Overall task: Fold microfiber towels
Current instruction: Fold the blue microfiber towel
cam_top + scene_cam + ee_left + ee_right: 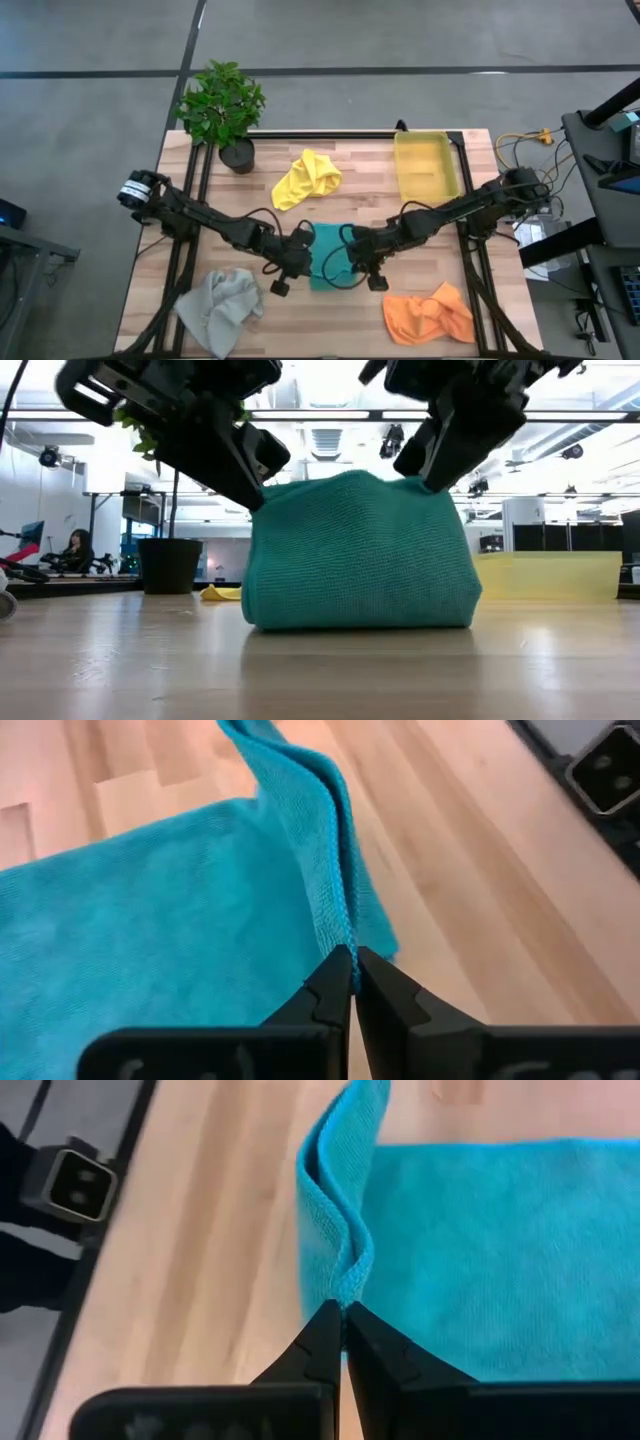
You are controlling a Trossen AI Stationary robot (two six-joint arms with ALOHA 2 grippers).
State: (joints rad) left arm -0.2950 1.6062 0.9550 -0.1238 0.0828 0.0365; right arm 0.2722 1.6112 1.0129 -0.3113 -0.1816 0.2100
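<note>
Both tools are closed on the soft teal microfiber towel point(327, 255): left tool point(352, 960) and right tool point(343, 1312) each pinch one edge, lifting it above the wooden bench point(350, 320) centre.

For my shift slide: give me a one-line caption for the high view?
Left tool and right tool shut on opposite edges of the teal towel; yellow, grey and orange towels lie crumpled.
</note>
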